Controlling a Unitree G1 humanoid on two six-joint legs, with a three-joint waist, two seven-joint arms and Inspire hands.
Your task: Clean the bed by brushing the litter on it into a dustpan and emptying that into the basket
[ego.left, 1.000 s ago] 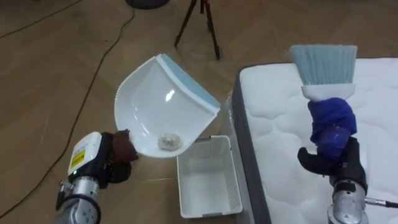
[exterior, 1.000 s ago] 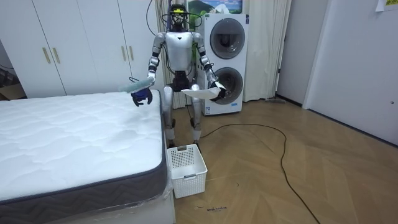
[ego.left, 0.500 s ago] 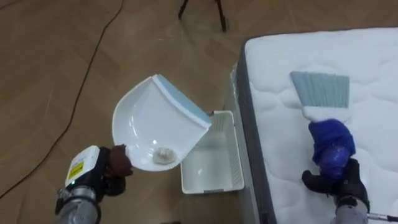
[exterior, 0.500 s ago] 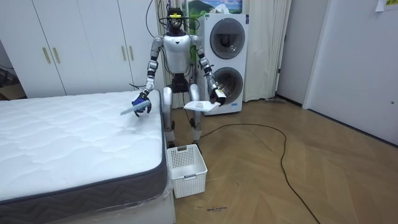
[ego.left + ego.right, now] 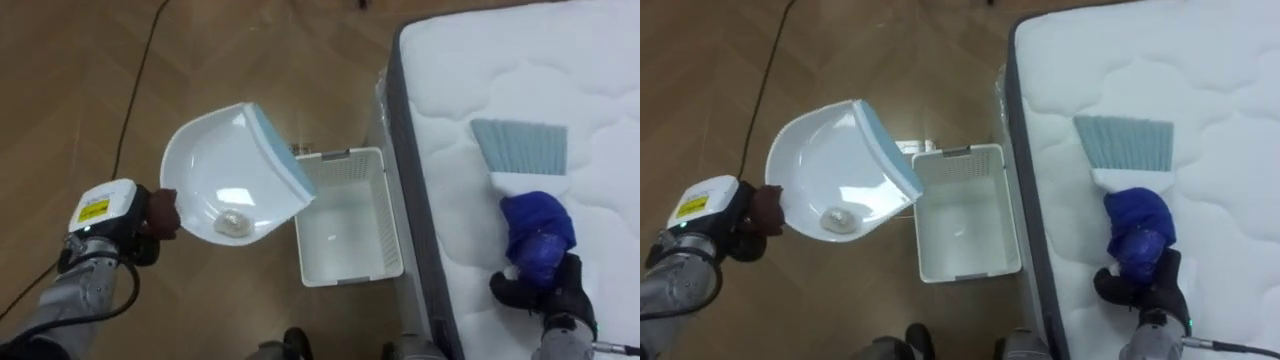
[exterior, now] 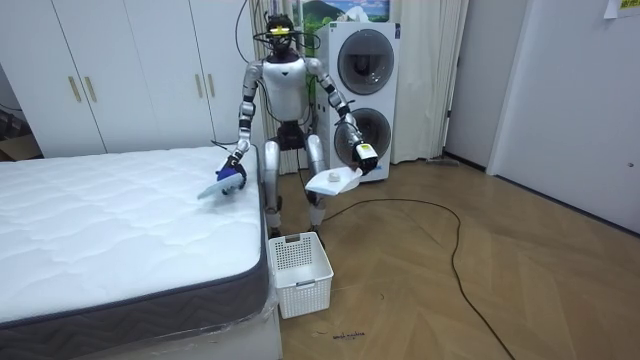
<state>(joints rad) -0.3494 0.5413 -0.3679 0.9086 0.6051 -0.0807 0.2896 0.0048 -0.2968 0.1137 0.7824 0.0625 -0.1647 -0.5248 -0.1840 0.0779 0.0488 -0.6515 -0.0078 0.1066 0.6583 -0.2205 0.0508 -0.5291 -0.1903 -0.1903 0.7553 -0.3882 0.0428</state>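
Observation:
My left hand (image 5: 148,240) is shut on the brown handle of a white dustpan (image 5: 225,170) with a blue lip, held level over the wooden floor. A small crumpled scrap (image 5: 231,222) lies in the pan. The pan's lip overlaps the left rim of a white basket (image 5: 350,235) standing on the floor against the bed (image 5: 600,80). My right hand (image 5: 535,288) is shut on the blue handle of a brush (image 5: 520,147), whose pale blue bristles hover above the white mattress near its edge. In the room view I stand at the bed's far corner.
A dark cable (image 5: 135,70) runs across the wooden floor to my left. In the room view, two stacked washing machines (image 6: 362,100) stand behind me and white wardrobes (image 6: 120,70) line the back wall. The mattress edge (image 5: 410,200) drops off right beside the basket.
My right hand has lowered the brush towards the mattress. My left arm has lowered the dustpan. The head camera has tilted further down.

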